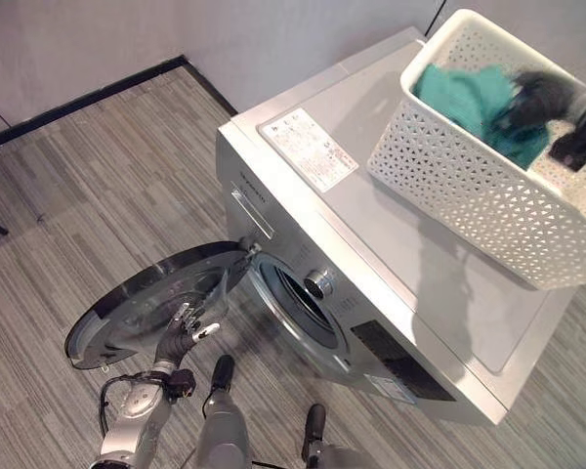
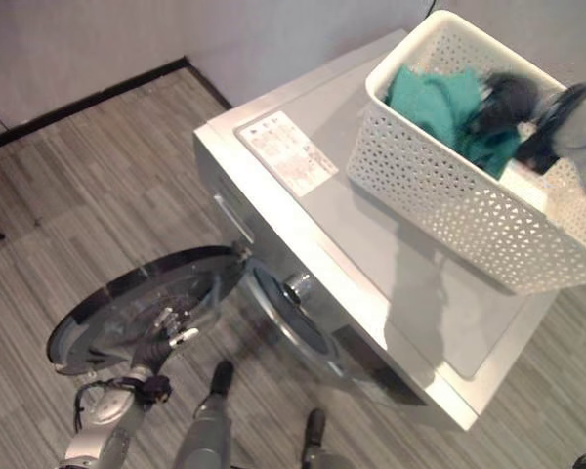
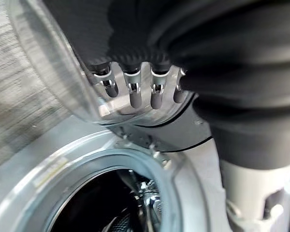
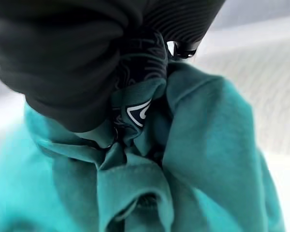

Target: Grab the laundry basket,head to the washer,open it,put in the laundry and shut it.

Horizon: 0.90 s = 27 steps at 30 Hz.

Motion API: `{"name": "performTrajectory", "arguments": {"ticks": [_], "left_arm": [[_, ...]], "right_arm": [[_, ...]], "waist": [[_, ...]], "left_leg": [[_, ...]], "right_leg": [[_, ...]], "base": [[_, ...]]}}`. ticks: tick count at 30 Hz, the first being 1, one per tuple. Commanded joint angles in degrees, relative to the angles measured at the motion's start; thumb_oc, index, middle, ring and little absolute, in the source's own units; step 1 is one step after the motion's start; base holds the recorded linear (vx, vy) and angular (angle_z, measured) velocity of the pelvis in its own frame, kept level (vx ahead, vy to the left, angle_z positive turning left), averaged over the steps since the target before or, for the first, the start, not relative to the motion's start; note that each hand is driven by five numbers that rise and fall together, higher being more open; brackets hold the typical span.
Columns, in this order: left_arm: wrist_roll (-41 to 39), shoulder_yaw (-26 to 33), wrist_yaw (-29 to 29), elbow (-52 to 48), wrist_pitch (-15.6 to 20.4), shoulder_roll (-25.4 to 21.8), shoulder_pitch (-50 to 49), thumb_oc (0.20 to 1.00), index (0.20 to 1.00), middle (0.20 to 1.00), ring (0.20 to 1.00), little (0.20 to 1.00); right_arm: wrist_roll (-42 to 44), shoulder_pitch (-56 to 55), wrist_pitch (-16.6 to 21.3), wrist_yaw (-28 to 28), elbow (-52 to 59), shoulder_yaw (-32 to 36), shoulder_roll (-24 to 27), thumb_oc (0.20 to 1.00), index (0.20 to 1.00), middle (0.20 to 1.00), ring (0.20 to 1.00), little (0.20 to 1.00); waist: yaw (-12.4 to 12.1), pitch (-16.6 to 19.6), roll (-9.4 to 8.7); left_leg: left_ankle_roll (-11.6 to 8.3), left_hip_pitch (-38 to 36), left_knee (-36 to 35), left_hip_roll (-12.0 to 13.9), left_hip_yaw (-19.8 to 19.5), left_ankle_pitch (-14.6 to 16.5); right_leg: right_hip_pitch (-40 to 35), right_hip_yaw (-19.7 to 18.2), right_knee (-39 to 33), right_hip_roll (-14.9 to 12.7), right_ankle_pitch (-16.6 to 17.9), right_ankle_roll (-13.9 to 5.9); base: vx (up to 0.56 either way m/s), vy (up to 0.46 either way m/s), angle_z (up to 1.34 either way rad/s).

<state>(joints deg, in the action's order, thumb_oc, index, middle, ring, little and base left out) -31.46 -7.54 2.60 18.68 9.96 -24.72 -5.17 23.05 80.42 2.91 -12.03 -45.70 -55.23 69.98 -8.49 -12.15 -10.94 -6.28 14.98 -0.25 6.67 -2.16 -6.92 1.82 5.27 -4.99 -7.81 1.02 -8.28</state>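
Left eye view: the white laundry basket [image 1: 469, 186] sits on the washer's [image 1: 371, 244] top toward its far right corner, teal cloth [image 1: 474, 98] bunched inside. The right hand [image 1: 566, 117] is down in the basket among the clothes. The round door [image 1: 151, 303] hangs wide open at the front, and the left hand [image 1: 190, 327] rests against its inner side.

Left wrist view: the left hand's fingers [image 3: 135, 92] lie straight, side by side, flat on the door glass [image 3: 63, 72], the drum opening [image 3: 101, 203] beyond.

Right wrist view: the hand's dark cover is buried in teal cloth [image 4: 193, 159] and a dark patterned garment [image 4: 140, 72]; its fingers are closed on the cloth.
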Motion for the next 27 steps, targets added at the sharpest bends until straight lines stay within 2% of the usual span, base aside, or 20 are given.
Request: {"name": "performTrajectory", "arguments": {"ticks": [1, 5, 20, 22, 27], "left_arm": [[-0.3, -0.6, -0.6, -1.1, 3.8, -1.8, 1.3, 1.0, 1.0, 1.0, 1.0, 1.0], [0.0, 0.3, -1.8, 0.0, 3.9, -1.8, 1.7, 1.0, 1.0, 1.0, 1.0, 1.0], [3.6, 0.0, -4.4, -1.3, 3.4, -2.3, 1.9, 1.0, 1.0, 1.0, 1.0, 1.0], [6.1, -1.1, -5.2, -3.6, 3.8, -3.5, 3.6, 1.0, 1.0, 1.0, 1.0, 1.0], [6.1, -4.0, -6.2, -7.8, 4.5, -4.0, 9.3, 1.0, 1.0, 1.0, 1.0, 1.0]], "right_arm": [[3.4, 3.7, 2.7, 7.2, -4.2, 5.1, 4.0, 0.2, 0.2, 0.2, 0.2, 0.2], [2.8, 6.3, 3.5, 13.0, -8.7, 10.2, 2.9, 0.2, 0.2, 0.2, 0.2, 0.2], [-4.8, 3.5, 5.1, 27.6, 0.9, 21.6, 4.1, 0.2, 0.2, 0.2, 0.2, 0.2], [-7.1, 3.0, 5.2, 30.8, 4.1, 24.3, 2.9, 0.2, 0.2, 0.2, 0.2, 0.2], [-9.9, 4.8, 5.3, 36.3, 6.8, 27.1, -0.1, 0.2, 0.2, 0.2, 0.2, 0.2]], "waist": [[-0.1, 3.4, -2.8], [0.5, 4.9, -2.98], [2.5, 7.1, -1.46], [3.2, 7.3, -0.88], [5.1, 8.5, -0.39]], "left_leg": [[-1.17, -1.9, 1.7, 4.9, -1.3, 5.5], [-1.14, -3.6, 1.0, 5.2, -0.8, 5.9], [-0.91, -6.6, 0.4, 5.9, -0.4, 7.0], [-0.81, -7.1, 0.4, 5.9, -0.1, 7.2], [-0.49, -8.4, 1.4, 5.7, 1.0, 8.5]], "right_leg": [[-3.4, 2.3, 1.7, -5.5, 0.3, -4.09], [-4.1, 1.7, 1.5, -5.2, 0.3, -3.99], [-5.5, 0.8, 2.0, -4.8, -0.6, -3.69], [-5.5, 0.3, 2.0, -4.8, -0.8, -3.67], [-5.3, -1.4, 2.3, -5.4, -0.5, -3.75]], "base": [[0.0, 0.0, 0.0], [0.03, -0.007, -0.04], [0.01, 0.001, -0.04], [0.0, 0.014, -0.03], [-0.01, 0.067, -0.09]]}}
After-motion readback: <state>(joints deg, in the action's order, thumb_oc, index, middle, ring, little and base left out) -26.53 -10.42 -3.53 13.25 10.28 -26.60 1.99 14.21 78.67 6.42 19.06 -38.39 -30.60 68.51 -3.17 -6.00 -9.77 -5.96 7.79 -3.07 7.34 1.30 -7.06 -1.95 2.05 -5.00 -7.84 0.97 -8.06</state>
